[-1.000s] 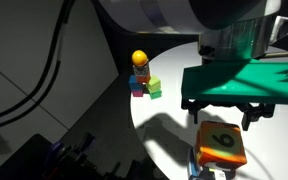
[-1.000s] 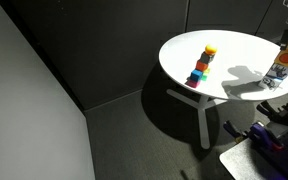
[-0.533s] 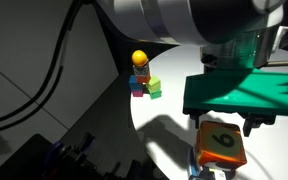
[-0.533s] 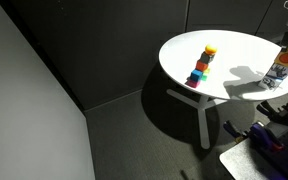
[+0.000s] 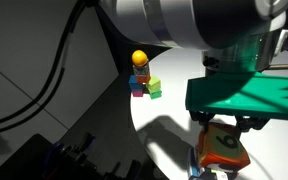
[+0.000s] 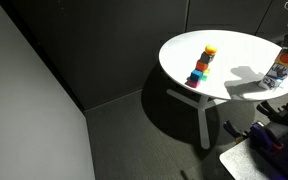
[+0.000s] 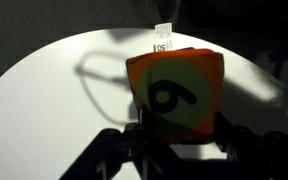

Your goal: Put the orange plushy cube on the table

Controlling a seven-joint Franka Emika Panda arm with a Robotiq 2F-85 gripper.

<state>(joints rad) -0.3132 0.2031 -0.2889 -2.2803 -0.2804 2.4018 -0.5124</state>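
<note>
The orange plushy cube [image 7: 176,92] fills the wrist view, its green face with a black 6 turned to the camera. In both exterior views it [image 5: 222,148] [image 6: 285,56] rests on top of another object near the edge of the round white table [image 5: 169,118] [image 6: 234,45]. My gripper [image 5: 226,128] is lowered over the cube. In the wrist view the gripper [image 7: 179,138] has one dark finger on each side of the cube, close against its sides. The jaws are closing; the cube is being squeezed.
A small stack of coloured blocks with a yellow ball on top [image 5: 141,76] [image 6: 202,64] stands on the table away from the cube. The object under the cube has a blue part [image 5: 196,166]. The table's edge runs close by, with dark floor below. A white tag [image 7: 162,40] sticks up behind the cube.
My gripper has come down over the orange cube, so its fingers now flank it. The cube has shifted and twisted slightly; the block stack has not moved.
</note>
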